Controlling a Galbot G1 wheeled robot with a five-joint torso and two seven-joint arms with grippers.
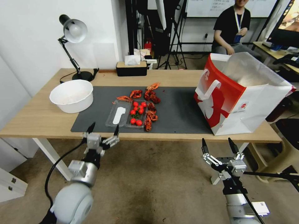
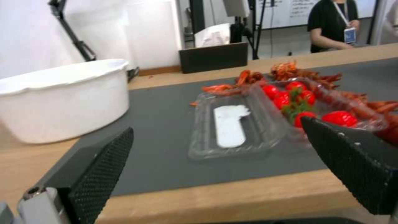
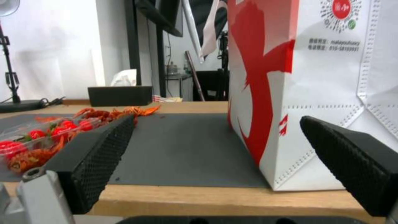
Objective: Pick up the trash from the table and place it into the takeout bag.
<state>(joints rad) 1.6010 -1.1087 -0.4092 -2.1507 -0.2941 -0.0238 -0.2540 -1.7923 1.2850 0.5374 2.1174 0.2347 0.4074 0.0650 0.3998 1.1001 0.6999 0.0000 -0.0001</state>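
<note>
Clear ribbed plastic tray [image 1: 119, 116] on matte mat, stiff paper takeout bag [image 1: 246, 93], left gripper [image 1: 103, 129] and right gripper [image 1: 219, 144] spread

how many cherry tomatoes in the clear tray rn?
8 visible, all in the right half of the open clear tray on the mat: one, one, one, one, one, one, one, one. More may hide under the green stems.

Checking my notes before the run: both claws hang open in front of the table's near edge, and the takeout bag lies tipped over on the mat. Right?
Not quite. The takeout bag stands upright with its mouth open, partly on the mat at the table's right end, as the head view shows. The rest holds: left claw and right claw both hang open before the near edge.
</note>
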